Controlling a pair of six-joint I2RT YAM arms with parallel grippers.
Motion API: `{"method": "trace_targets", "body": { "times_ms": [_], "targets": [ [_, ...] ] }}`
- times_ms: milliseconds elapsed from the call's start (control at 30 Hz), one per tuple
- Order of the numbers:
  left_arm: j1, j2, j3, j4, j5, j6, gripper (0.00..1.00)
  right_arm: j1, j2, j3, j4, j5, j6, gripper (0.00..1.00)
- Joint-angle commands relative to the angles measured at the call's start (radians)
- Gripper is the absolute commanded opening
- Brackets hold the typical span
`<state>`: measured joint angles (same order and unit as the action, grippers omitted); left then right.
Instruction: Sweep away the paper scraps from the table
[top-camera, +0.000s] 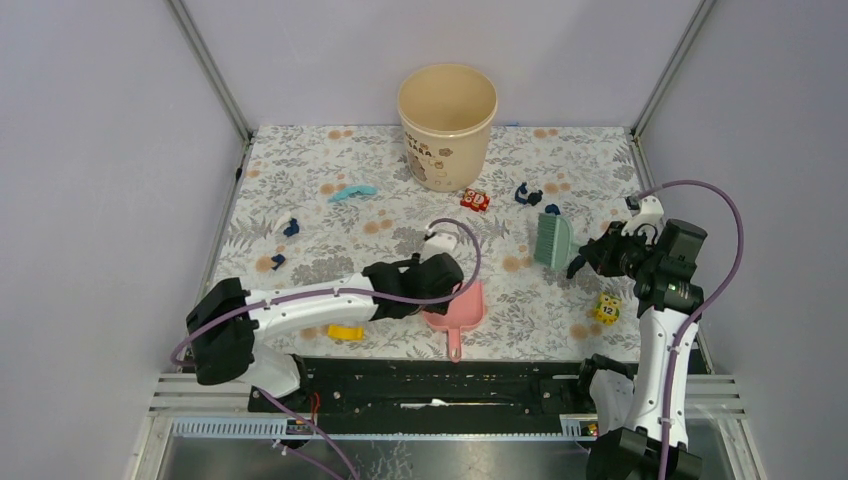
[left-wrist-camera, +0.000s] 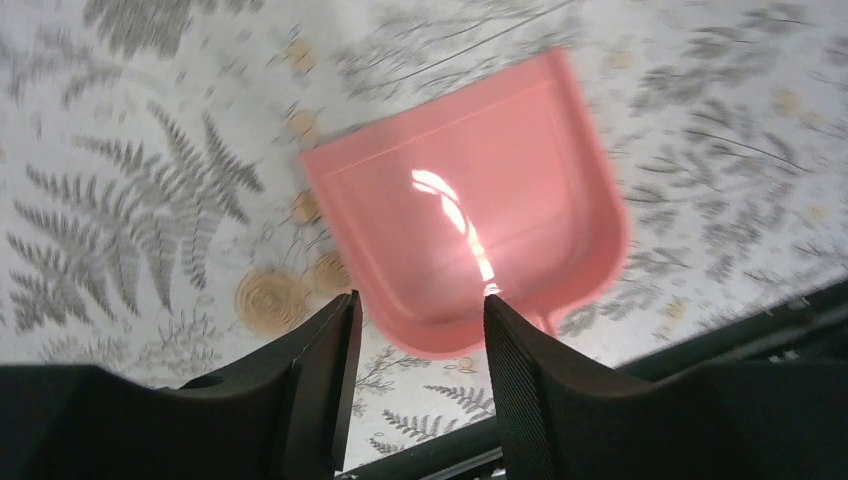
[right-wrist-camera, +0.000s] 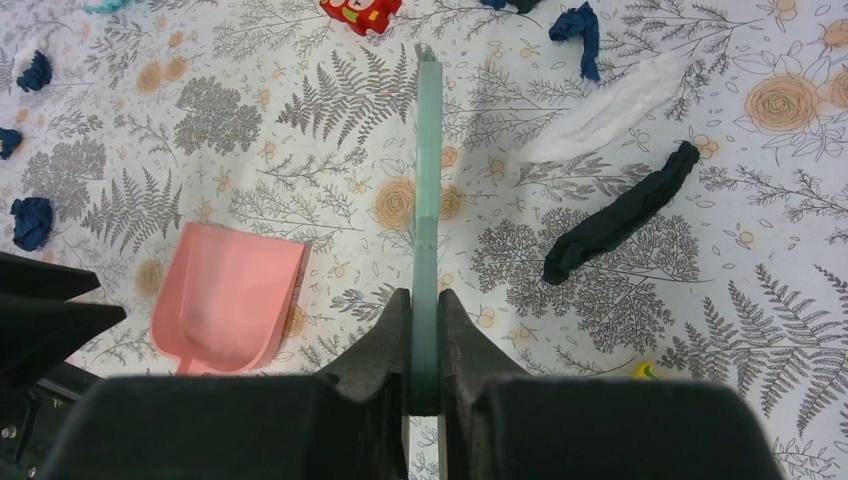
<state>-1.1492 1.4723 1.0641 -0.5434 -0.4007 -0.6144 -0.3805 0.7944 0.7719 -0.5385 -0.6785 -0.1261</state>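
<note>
Navy paper scraps scattered over the surface in the top view: two bits far left, more at the back right beyond a green brush, all well apart from the left gripper, poised over a pink dustpan. Brush clamped by the right gripper.

Left wrist view: jaws partly open, gripping nothing; dustpan flat on the cloth just beyond the fingertips.

Right wrist view: jaws pressed tight on the brush, seen edge-on; navy bits off at the left edge and the top, apart from the brush.
</note>
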Motion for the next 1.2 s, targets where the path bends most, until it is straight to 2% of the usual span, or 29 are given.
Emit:
{"method": "trace_targets", "body": {
  "times_ms": [0, 200, 333, 633, 867, 1000, 1167],
  "targets": [
    [0.072, -0.032, -0.114, 0.061, -0.024, -0.266, 0.52, -0.003, -0.029, -0.008, 0.053, -0.055, 0.004, 0.00],
    [0.127, 0.002, -0.163, 0.111, 0.018, -0.297, 0.44, -0.003, -0.043, -0.017, 0.054, -0.046, -0.004, 0.00],
    [0.140, 0.047, -0.170, 0.151, 0.081, -0.275, 0.28, -0.003, -0.035, -0.018, 0.051, -0.046, -0.006, 0.00],
    [0.140, 0.095, -0.171, 0.181, 0.143, -0.270, 0.27, -0.004, -0.024, -0.016, 0.043, -0.048, -0.018, 0.00],
    [0.140, 0.132, -0.149, 0.191, 0.166, -0.226, 0.12, -0.004, -0.029, -0.018, 0.039, -0.050, -0.021, 0.00],
    [0.141, 0.167, -0.091, 0.184, 0.150, -0.122, 0.01, -0.004, -0.028, -0.019, 0.038, -0.052, -0.023, 0.00],
    [0.143, 0.244, 0.085, 0.093, 0.102, 0.090, 0.00, -0.004, -0.027, -0.019, 0.037, -0.052, -0.023, 0.00]
  ]
}}
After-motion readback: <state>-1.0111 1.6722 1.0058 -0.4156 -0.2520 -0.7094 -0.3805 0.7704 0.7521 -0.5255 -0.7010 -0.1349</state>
